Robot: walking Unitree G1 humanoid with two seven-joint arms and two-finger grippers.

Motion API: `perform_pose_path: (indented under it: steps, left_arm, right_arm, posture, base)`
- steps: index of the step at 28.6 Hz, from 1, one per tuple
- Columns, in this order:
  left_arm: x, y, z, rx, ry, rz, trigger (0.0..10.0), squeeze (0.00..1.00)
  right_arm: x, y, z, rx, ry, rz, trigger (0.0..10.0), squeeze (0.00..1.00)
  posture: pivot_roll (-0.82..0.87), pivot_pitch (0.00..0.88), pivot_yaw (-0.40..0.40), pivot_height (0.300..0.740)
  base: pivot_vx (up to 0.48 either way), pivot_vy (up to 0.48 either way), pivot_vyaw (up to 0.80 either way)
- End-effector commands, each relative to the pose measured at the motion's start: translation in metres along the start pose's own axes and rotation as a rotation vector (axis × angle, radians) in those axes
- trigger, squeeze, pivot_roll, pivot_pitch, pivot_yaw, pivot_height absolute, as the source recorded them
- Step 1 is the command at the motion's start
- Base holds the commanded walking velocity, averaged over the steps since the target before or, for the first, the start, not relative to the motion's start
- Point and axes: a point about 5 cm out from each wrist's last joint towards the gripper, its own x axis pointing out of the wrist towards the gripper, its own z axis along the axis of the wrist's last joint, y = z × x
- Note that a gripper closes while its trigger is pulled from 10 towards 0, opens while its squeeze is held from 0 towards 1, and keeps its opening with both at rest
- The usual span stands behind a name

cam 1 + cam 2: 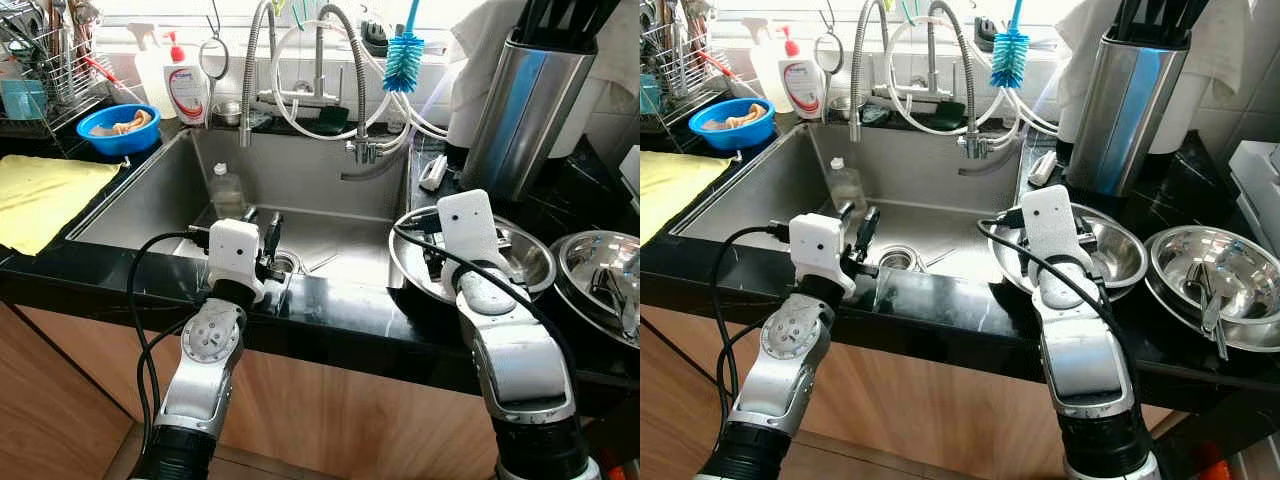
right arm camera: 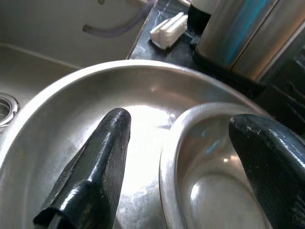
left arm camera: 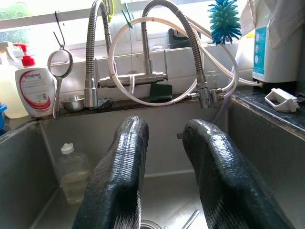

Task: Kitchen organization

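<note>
Over the steel bowl [image 1: 1120,250] at centre-right of frame, right gripper [image 2: 186,157] is hovering w/ fingers spread wide, straddling a smaller bowl [image 2: 214,181] nested inside, not gripping; left gripper [image 3: 164,167] is hanging over the sink [image 1: 300,190] at centre, fingers slightly apart, holding nothing; soap bottle [image 3: 34,91] upper left is showing a red-white label, approx. "antabax".

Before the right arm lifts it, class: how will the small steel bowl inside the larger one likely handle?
The small steel bowl looks thin and polished: probably light and slippery. Resting loose in the larger bowl, it may slide. The right gripper, jaws open, straddles its rim.
</note>
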Motion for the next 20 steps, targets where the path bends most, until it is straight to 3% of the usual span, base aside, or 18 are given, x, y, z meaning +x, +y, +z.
perform_pose_path:
  steps: [1, 17, 18, 19, 20]
  left_arm:
    - [-0.001, 0.001, -0.001, -0.006, 0.006, -0.003, 10.0, 0.0]
    - [0.001, 0.001, -0.001, -0.007, 0.011, -0.016, 10.0, 0.0]
    - [0.001, 0.001, -0.001, -0.007, 0.011, -0.017, 10.0, 0.0]
    - [0.001, 0.001, -0.001, -0.007, 0.011, -0.018, 10.0, 0.0]
    - [0.001, 0.001, -0.001, -0.006, 0.012, -0.019, 10.0, 0.0]
  right_arm:
    - [-0.003, -0.002, 0.0, 0.029, 0.003, -0.005, 10.0, 0.0]
    - [0.001, -0.006, -0.01, 0.144, 0.073, -0.004, 10.0, 0.0]
    - [0.002, -0.007, -0.01, 0.146, 0.072, -0.006, 6.7, 0.0]
    - [0.002, -0.007, -0.01, 0.148, 0.071, -0.007, 0.0, 0.0]
    - [0.002, -0.008, -0.01, 0.15, 0.07, -0.009, 0.0, 0.0]
  posture:
    - [-0.12, 0.0, 0.018, 0.74]
    - [-0.12, 0.0, 0.022, 0.74]
    - [-0.12, 0.0, 0.022, 0.74]
    - [-0.12, 0.0, 0.024, 0.74]
    - [-0.12, 0.0, 0.023, 0.74]
  base:
    - [0.0, 0.0, 0.0]
    - [0.0, 0.0, 0.0]
    - [0.0, 0.0, 0.0]
    - [0.0, 0.0, 0.0]
    - [0.0, 0.0, 0.0]
